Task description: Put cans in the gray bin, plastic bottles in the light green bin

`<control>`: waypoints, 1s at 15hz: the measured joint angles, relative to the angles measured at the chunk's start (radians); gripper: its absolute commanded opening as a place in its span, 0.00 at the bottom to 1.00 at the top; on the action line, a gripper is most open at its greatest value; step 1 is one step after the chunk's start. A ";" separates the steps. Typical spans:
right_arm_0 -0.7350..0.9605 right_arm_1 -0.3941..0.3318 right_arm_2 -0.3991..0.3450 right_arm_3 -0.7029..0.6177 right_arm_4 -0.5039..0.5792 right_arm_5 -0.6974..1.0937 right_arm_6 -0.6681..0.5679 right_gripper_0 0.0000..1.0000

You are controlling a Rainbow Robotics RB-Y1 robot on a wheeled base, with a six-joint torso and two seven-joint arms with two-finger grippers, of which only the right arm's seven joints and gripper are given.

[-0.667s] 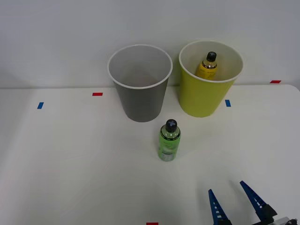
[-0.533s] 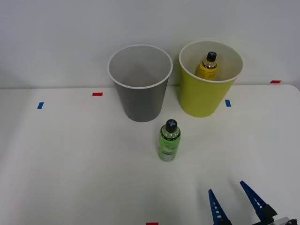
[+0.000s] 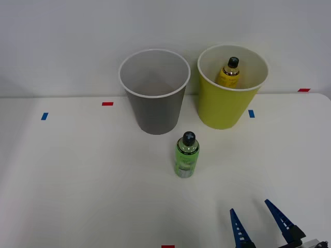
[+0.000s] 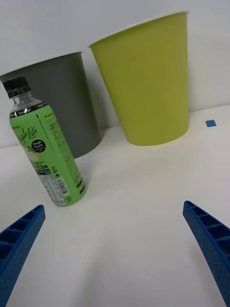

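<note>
Now, left to right: the gray bin [image 3: 154, 92] sits far ahead of the right gripper [image 3: 258, 223], whose blue fingers are spread apart. The green bottle [image 3: 186, 155] stands upright ahead-left, black-capped, pale-labelled. The orange bottle [image 3: 229, 72] rests inside the light green bin [image 3: 227, 103] beyond.

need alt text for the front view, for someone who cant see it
A bright green clear plastic bottle with a black cap stands upright on a white table, in front of a round gray plastic bin and a round yellow-green plastic bin holding a yellow-orange bottle. The right arm's open blue ribbed tool sits at the bottom right, apart from the green bottle.
</note>
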 measured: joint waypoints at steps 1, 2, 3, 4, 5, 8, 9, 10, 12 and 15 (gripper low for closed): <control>0.000 0.000 0.000 0.000 0.000 0.000 0.000 1.00; 0.000 0.000 0.000 0.000 0.000 0.000 0.000 1.00; 0.000 0.000 0.000 0.000 0.000 0.000 0.000 1.00; 0.000 0.000 0.000 0.000 0.000 0.000 0.000 1.00; 0.000 0.000 0.000 0.000 0.000 0.000 0.000 1.00; 0.000 0.000 0.000 0.000 0.000 0.000 0.000 1.00; 0.000 0.000 0.000 0.000 0.000 0.000 0.000 1.00; 0.000 0.000 0.000 0.000 0.000 0.000 0.000 1.00; 0.000 0.000 0.000 0.000 0.000 0.000 0.000 1.00; 0.000 0.000 0.000 0.000 0.000 0.000 0.000 1.00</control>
